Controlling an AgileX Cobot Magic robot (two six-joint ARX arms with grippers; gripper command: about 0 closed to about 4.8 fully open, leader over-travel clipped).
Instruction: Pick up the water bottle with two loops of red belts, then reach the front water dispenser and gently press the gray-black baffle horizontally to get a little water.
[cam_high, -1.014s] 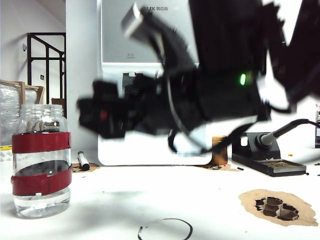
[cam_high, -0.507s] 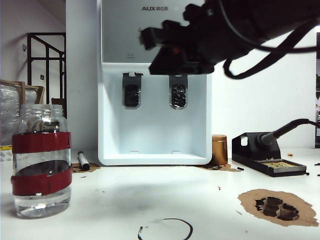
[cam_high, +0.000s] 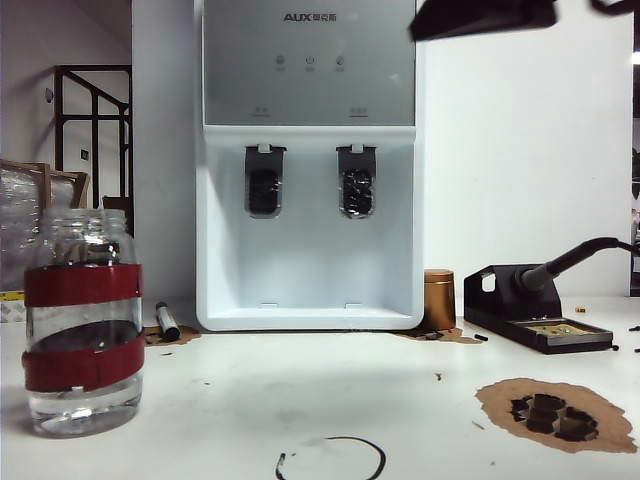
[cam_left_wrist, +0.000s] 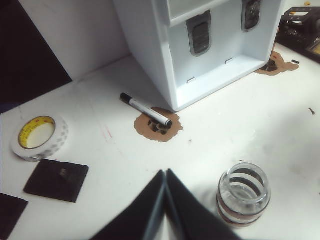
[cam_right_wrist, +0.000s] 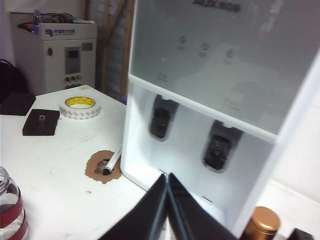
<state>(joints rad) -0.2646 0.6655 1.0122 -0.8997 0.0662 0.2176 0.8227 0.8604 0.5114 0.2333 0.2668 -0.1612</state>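
The water bottle (cam_high: 80, 320), clear with two red bands, stands upright on the table at the near left, with a little water in it. My left gripper (cam_left_wrist: 165, 172) hovers above the table beside the water bottle (cam_left_wrist: 244, 192), shut and empty, apart from the bottle. The white water dispenser (cam_high: 310, 170) stands at the back, with two gray-black baffles (cam_high: 264, 190) (cam_high: 356, 190) in its bay. My right gripper (cam_right_wrist: 167, 176) is shut and empty, held high in front of the water dispenser (cam_right_wrist: 210, 100). Only a dark part of the right arm (cam_high: 485, 15) shows at the top of the exterior view.
A marker (cam_high: 166, 321) lies by the dispenser's left foot. A copper can (cam_high: 438, 298) and a soldering station (cam_high: 535, 310) stand to its right, with a burnt patch (cam_high: 555, 412) nearer. A tape roll (cam_left_wrist: 39, 136) and a black pad (cam_left_wrist: 56, 180) lie further left.
The right arm, which blocked the dispenser a second ago, has swung up and to the right, almost out of the exterior view. The bottle has not moved.
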